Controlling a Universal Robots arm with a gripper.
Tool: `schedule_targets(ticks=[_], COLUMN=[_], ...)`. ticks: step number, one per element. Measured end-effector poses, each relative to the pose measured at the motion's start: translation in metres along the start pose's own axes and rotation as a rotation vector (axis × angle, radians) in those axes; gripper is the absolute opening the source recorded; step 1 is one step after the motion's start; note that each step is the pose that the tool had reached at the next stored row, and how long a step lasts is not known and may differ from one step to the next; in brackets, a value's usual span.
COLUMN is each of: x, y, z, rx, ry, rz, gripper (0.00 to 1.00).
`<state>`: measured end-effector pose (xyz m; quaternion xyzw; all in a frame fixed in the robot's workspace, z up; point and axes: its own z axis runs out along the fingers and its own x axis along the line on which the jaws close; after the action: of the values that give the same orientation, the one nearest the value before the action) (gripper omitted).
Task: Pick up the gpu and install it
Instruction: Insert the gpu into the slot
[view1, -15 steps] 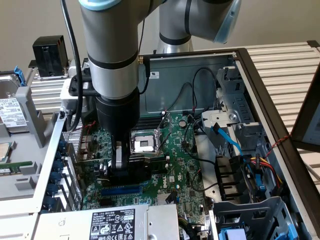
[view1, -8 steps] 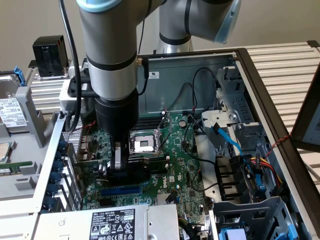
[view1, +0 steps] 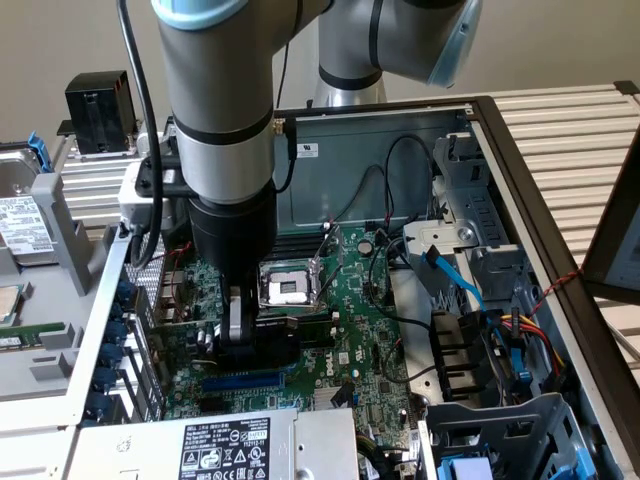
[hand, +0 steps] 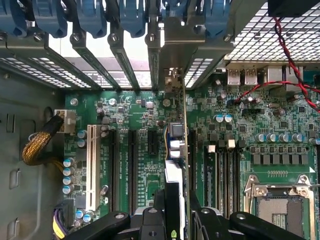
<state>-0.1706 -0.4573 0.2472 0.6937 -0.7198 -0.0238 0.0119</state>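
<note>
The gripper (hand: 176, 207) is clamped on the gpu (hand: 176, 142), which stands on edge straight beneath it over the motherboard (hand: 145, 130), long axis parallel to the expansion slots (hand: 132, 165), bracket end toward the rear edge of the case (hand: 260, 45).

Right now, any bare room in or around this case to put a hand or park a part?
Free: slatted tabletop outside the case, on the exterior view's right; bare case floor beside the motherboard. Crowded: drive cage with cables; gripper holding the gpu over the expansion slots.
</note>
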Motion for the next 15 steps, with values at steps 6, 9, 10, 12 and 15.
schedule_targets(ticks=[6, 9, 10, 12, 15], x=[-0.0001, 0.0000, 0.0000, 0.0000, 0.0000], y=[0.0013, 0.0014, 0.0014, 0.0014, 0.0014], z=[0.0007, 0.0010, 0.0012, 0.0015, 0.0022], rx=[-0.0001, -0.0002, -0.0002, -0.0003, -0.0002], ry=[-0.0017, -0.0019, -0.0020, -0.0021, -0.0024], rz=[0.000, 0.000, 0.000, 0.000, 0.000], gripper=[0.27, 0.27, 0.27, 0.27, 0.27])
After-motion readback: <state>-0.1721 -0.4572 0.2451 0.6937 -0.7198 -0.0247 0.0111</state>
